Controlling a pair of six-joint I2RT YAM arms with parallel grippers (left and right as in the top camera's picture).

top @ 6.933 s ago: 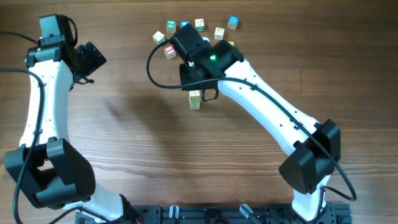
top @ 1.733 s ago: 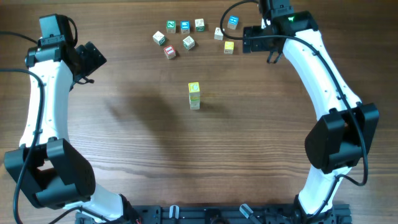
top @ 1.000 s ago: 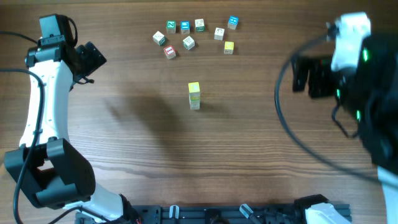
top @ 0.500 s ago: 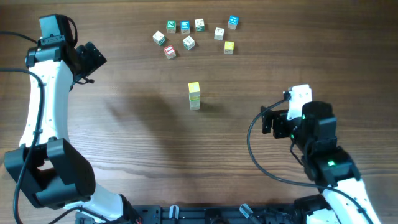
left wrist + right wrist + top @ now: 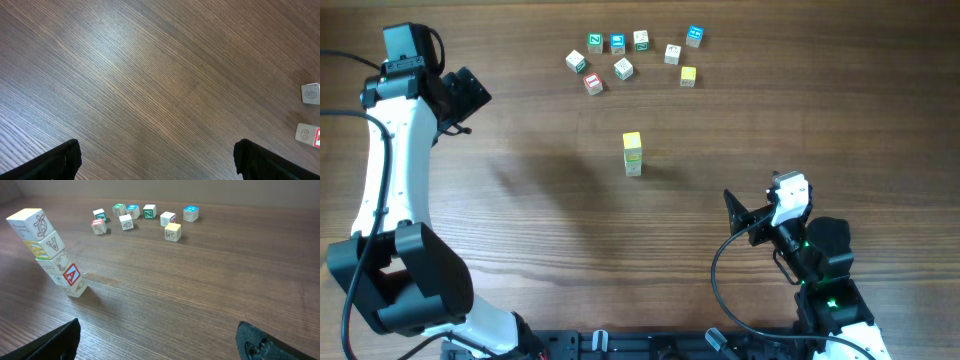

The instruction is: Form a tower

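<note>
The tower (image 5: 633,155) is standing alone near the middle of the table (image 5: 540,200), one cube wide, showing its yellow top to the overhead camera. Nothing is touching it. From the right wrist camera the tower (image 5: 52,255) is sitting at about 9 o'clock in the picture. A yellow-topped cube is crowning it, with an A face below that and a red A face lower down. It is slanting across that picture, and whether that is the stack or the camera angle, I cannot tell.

Up at 12 o'clock from the tower, nine loose cubes (image 5: 623,68) are lying scattered in a loose band, well apart from it. A yellow one (image 5: 688,75) is sitting at the 1 o'clock end of the group.

The right pincer (image 5: 748,218) is hanging down at about 4 o'clock from the tower, well clear of it. Its jaws are spread wide and are carrying nothing. Through its own camera the right pincer (image 5: 160,342) is showing only its two dark fingertips (image 5: 60,340) at the bottom corners, with bare wood between them.

The left pincer (image 5: 468,95) is hovering out at 10 o'clock, near the table's edge. It too is gaping wide and holding nothing. In the left wrist view the left pincer (image 5: 162,162) is framing empty wood grain, while two pale cubes (image 5: 311,93) are peeking in at 3 o'clock.
</note>
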